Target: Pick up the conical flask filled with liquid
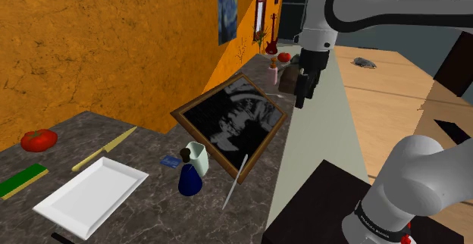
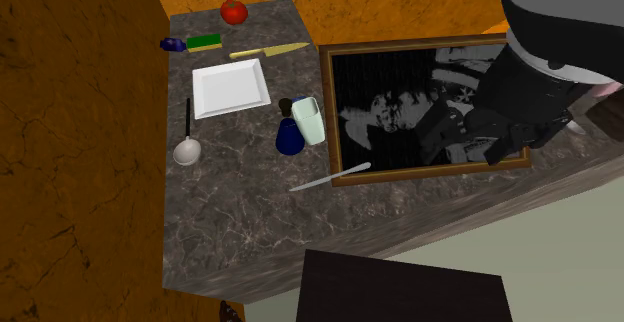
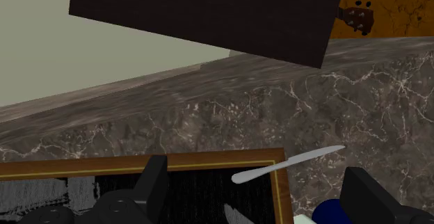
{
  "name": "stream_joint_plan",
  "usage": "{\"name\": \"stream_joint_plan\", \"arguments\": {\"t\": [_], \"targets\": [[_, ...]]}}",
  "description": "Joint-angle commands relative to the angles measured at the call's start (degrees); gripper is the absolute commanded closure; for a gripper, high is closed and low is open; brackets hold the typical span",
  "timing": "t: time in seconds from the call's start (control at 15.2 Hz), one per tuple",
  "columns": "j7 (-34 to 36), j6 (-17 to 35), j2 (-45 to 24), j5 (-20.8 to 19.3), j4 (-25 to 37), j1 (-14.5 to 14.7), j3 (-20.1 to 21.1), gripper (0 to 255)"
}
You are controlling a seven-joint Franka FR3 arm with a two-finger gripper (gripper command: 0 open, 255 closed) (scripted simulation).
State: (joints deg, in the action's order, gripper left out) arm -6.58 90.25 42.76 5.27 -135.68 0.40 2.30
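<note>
The conical flask (image 1: 189,181) is dark blue and stands upright on the dark marble counter (image 1: 144,220), close against a pale cup (image 1: 198,157). From above, the flask (image 2: 289,138) sits just off the corner of a framed black-and-white picture (image 2: 420,105). My black gripper (image 1: 302,92) hangs high over the edge of that picture, near the flask. It is open, with nothing between the fingers. In the wrist view the gripper (image 3: 261,202) looks down on the picture's wooden frame (image 3: 209,161), and the flask's blue top (image 3: 332,212) shows beside one finger (image 3: 368,195).
A silver knife (image 1: 235,180) lies between the flask and the counter edge, its handle end on the picture frame. A white tray (image 1: 91,197), a yellow knife (image 1: 106,148), a green sponge (image 1: 21,180), a tomato (image 1: 38,139) and a ladle (image 2: 187,135) lie further along. The dark stand (image 2: 400,288) borders the counter.
</note>
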Motion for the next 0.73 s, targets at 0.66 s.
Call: {"name": "stream_joint_plan", "arguments": {"t": [0.66], "targets": [[9.1,13.43,-15.12,3.81,3.43,2.59,9.5,0]]}}
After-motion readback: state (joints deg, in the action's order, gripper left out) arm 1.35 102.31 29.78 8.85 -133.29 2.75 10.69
